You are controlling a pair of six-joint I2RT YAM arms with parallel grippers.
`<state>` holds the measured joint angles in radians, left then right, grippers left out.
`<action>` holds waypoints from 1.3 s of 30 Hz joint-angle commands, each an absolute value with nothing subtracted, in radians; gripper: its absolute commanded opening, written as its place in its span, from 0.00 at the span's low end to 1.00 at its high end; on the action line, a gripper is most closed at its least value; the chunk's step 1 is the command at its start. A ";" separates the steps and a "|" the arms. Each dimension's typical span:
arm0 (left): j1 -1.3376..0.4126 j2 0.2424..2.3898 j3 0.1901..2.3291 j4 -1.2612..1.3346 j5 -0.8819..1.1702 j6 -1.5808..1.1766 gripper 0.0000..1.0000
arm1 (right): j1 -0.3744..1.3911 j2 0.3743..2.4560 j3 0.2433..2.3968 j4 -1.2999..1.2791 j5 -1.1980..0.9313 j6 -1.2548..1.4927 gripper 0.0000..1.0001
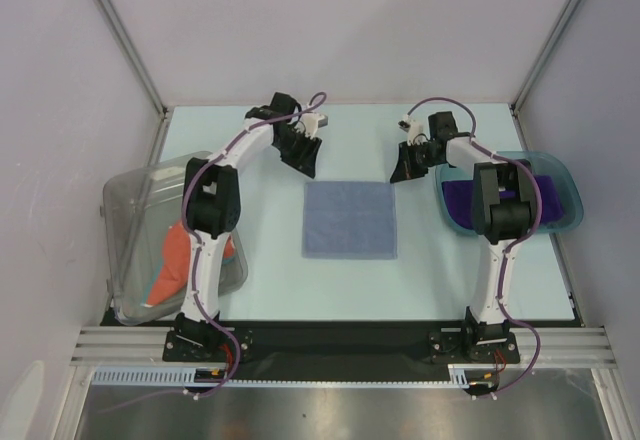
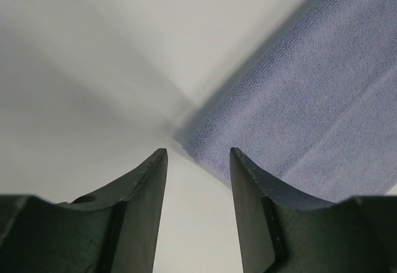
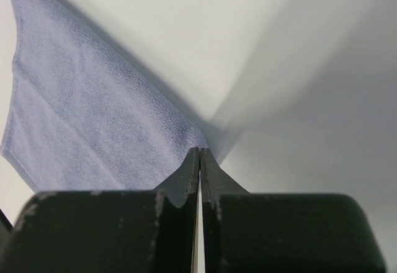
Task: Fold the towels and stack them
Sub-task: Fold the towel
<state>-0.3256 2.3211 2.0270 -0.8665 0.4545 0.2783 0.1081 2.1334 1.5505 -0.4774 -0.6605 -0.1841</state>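
Observation:
A blue-grey towel (image 1: 350, 218) lies folded into a square in the middle of the table. My left gripper (image 1: 303, 157) hovers at its far left corner. In the left wrist view this gripper (image 2: 198, 153) is open with the towel corner showing between its fingers. My right gripper (image 1: 408, 170) is at the far right corner. In the right wrist view it (image 3: 200, 151) is shut, with the towel (image 3: 93, 118) corner running right into its tips. A purple towel (image 1: 525, 200) lies in the teal tray. An orange towel (image 1: 180, 250) sits in the clear bin.
The clear plastic bin (image 1: 135, 200) stands at the left, beside the left arm. The teal translucent tray (image 1: 570, 185) stands at the right, behind the right arm. Metal frame posts rise at the table's back corners.

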 commanded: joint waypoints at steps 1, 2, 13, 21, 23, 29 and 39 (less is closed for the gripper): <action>-0.321 2.327 2.026 -0.876 0.500 0.322 0.51 | 0.107 2.117 1.560 -0.471 -0.658 -0.183 0.00; -0.321 2.333 2.026 -0.873 0.497 0.322 0.50 | 0.106 2.118 1.563 -0.472 -0.657 -0.183 0.00; -0.324 2.399 2.066 -0.894 0.474 0.327 0.51 | 0.101 2.128 1.569 -0.469 -0.655 -0.178 0.00; -0.325 2.430 2.126 -0.919 0.528 0.319 0.03 | 0.101 2.131 1.568 -0.466 -0.653 -0.178 0.00; -0.325 2.419 2.120 -0.910 0.551 0.314 0.00 | 0.101 2.128 1.566 -0.466 -0.647 -0.176 0.00; -0.325 2.332 2.042 -0.847 0.546 0.275 0.00 | 0.103 2.092 1.566 -0.474 -0.632 -0.163 0.00; -0.334 2.076 1.775 -0.661 0.517 0.189 0.01 | 0.169 1.849 1.326 -0.362 -0.396 -0.072 0.00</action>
<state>-0.3271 2.2093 1.8294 -0.7574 0.5014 0.2237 0.1425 1.9781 1.3991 -0.4294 -0.5053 -0.1143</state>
